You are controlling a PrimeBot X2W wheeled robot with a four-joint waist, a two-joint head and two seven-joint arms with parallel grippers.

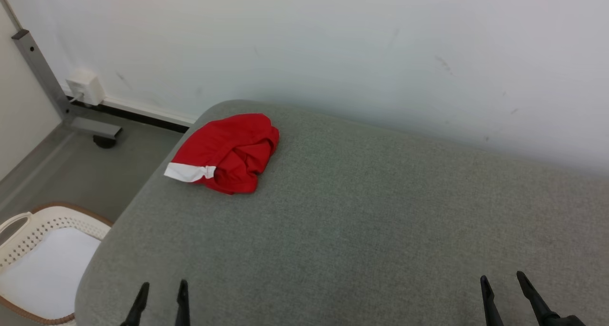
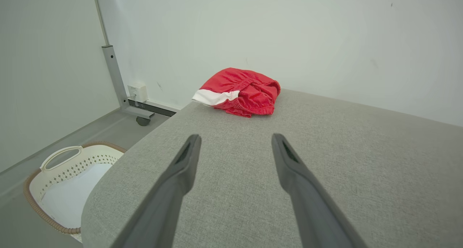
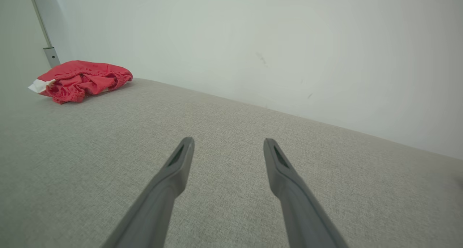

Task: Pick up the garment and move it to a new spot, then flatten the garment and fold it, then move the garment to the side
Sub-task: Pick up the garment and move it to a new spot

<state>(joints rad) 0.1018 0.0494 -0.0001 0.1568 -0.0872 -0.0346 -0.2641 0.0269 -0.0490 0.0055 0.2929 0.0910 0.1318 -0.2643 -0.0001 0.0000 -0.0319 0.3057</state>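
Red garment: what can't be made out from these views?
Red garment: all views, bunched; its own folds hide its type and full outline.
Laundry basket: head view, cut by left and bottom edges; grey upholstered surface hides its right side.
Left gripper, right gripper: head view, bottom edge cuts all but open fingertips.

Soft, even, bright light; sharp focus (wide-angle bending in wrist views)

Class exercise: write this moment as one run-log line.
stage: pickup not yet begun | garment: crumpled, far-left corner of grey padded surface | left gripper: open, empty | right gripper: open, empty
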